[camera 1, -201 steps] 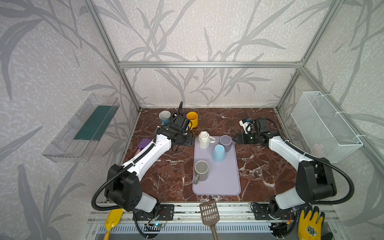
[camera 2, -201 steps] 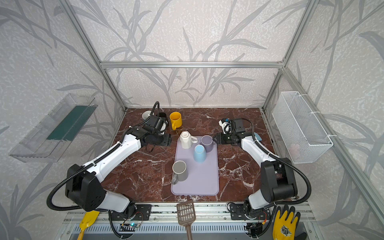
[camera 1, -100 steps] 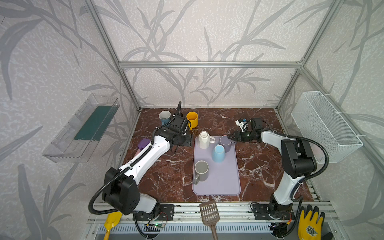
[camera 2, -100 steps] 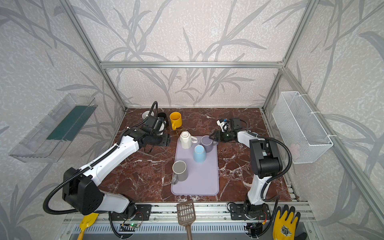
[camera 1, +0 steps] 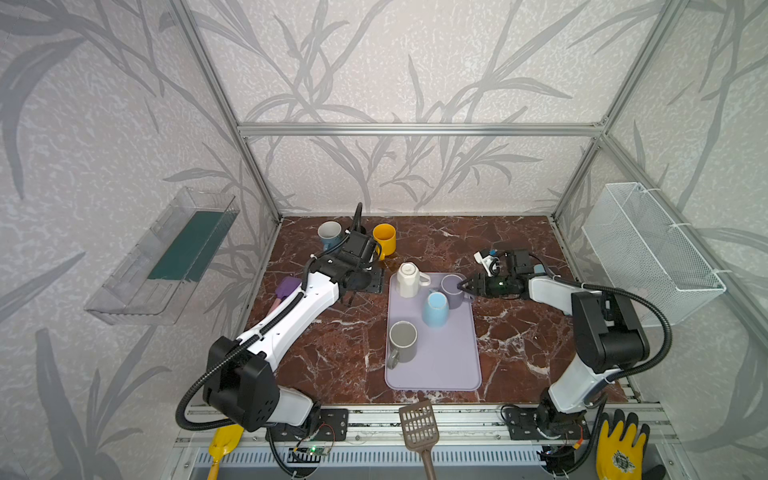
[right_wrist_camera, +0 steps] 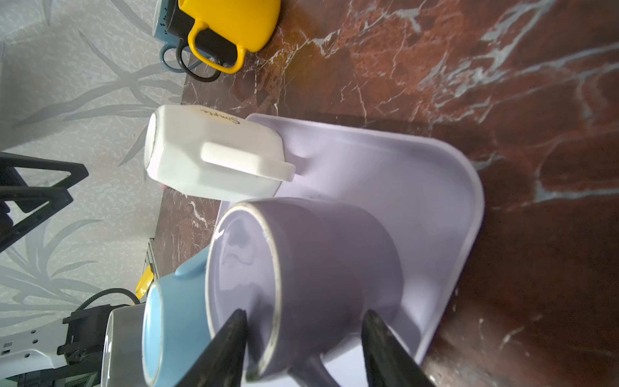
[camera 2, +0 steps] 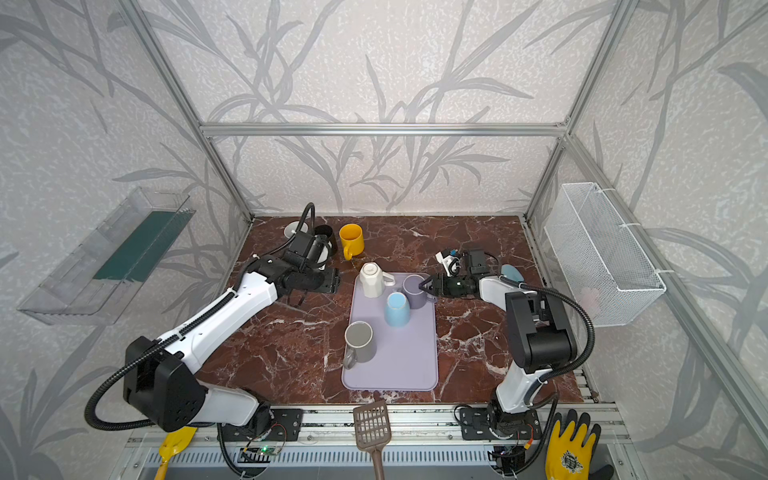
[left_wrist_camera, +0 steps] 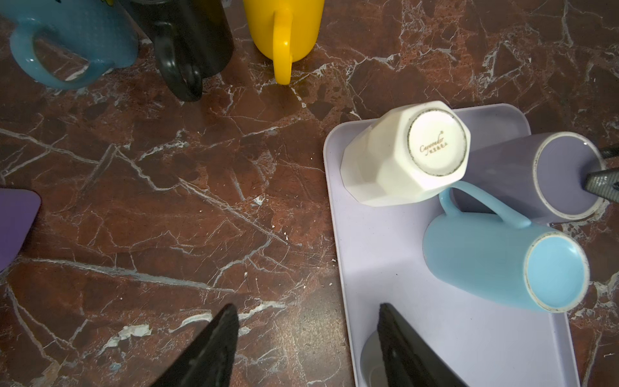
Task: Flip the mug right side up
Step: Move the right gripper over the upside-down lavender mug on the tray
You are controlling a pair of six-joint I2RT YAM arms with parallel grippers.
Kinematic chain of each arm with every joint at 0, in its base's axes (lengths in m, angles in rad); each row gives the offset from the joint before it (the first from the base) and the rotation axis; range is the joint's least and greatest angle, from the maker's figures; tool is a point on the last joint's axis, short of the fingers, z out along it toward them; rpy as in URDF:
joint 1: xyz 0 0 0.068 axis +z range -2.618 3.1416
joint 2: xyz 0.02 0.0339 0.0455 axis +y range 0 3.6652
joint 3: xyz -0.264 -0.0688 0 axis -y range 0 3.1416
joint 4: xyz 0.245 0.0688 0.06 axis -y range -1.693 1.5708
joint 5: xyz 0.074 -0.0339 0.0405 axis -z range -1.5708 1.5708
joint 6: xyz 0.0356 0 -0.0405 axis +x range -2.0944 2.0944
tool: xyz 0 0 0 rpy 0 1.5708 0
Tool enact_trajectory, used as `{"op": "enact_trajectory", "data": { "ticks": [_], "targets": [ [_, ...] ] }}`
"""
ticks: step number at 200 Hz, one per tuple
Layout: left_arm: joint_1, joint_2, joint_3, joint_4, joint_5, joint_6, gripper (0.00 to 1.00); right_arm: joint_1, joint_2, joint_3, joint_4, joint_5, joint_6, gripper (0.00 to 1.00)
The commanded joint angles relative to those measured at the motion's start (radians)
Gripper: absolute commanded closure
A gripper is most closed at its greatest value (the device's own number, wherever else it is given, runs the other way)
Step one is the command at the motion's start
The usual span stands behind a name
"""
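Currently the purple mug (right_wrist_camera: 318, 254) stands upside down at the far right corner of the lavender tray (camera 1: 440, 365). The right gripper (right_wrist_camera: 303, 315) reaches in over the tray's right edge. Its fingers (right_wrist_camera: 221, 351) are spread apart, one over the upturned base and one beside the wall, with the handle between them. A white mug (camera 1: 407, 279) and a light blue mug (camera 1: 435, 306) also sit inverted on the tray. A grey mug (camera 1: 402, 340) stands upright nearer its front. The left gripper (left_wrist_camera: 306, 338) hovers at the tray's left edge, jaws apart.
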Motion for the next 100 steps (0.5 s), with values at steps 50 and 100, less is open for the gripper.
{"op": "enact_trajectory", "data": {
  "ticks": [50, 100],
  "targets": [
    [0.001, -0.036, -0.017, 0.007, -0.002, -0.008, 0.32, 0.089, -0.154, -0.044, -0.143, 0.157, -0.069, 0.45],
    [0.001, -0.05, -0.026, 0.006, -0.001, -0.008, 0.32, 0.194, -0.174, -0.009, -0.274, 0.355, -0.135, 0.45]
  ]
}}
